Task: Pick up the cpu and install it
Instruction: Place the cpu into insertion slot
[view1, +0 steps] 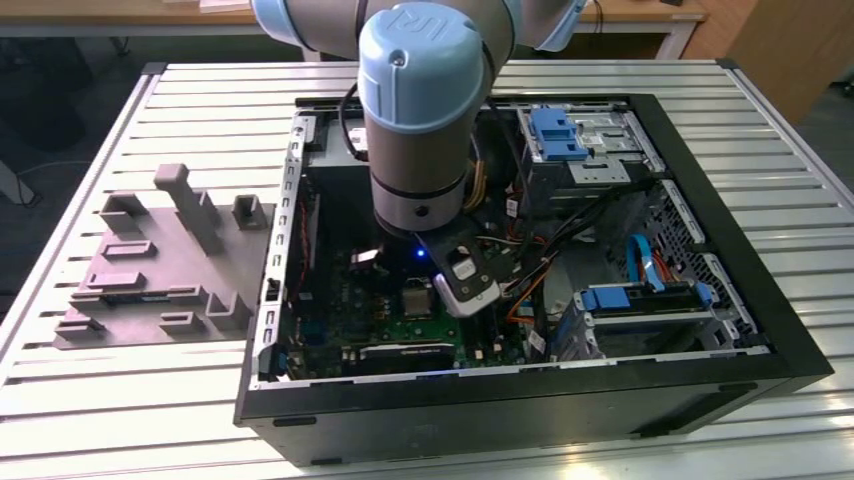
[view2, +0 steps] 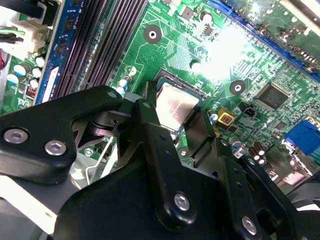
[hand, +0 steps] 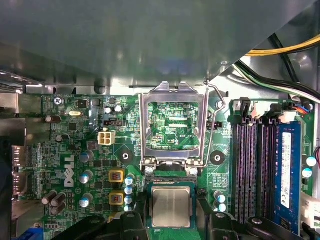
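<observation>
The cpu (hand: 171, 206), a small square chip with a pale silver top, lies in the socket on the green motherboard (hand: 75, 145); it also shows in the second wrist view as the cpu (view2: 175, 104). My gripper (view2: 175, 111) is down inside the computer case (view1: 534, 405), with one black finger (view2: 147, 117) against each side of the chip. In the first wrist view the gripper (hand: 171, 222) straddles it the same way. The socket's metal frame (hand: 172, 125) is flipped up and open beyond the chip. In the exterior view the arm (view1: 420, 120) reaches straight down over the board.
Long dark memory slots (hand: 250, 170) and a blue stick (hand: 287, 165) run beside the socket. Cables (view1: 534, 250) cross the case near the gripper. Drive bays with blue clips (view1: 561, 130) sit at the exterior view's right. A grey fixture plate (view1: 160, 270) lies outside the case.
</observation>
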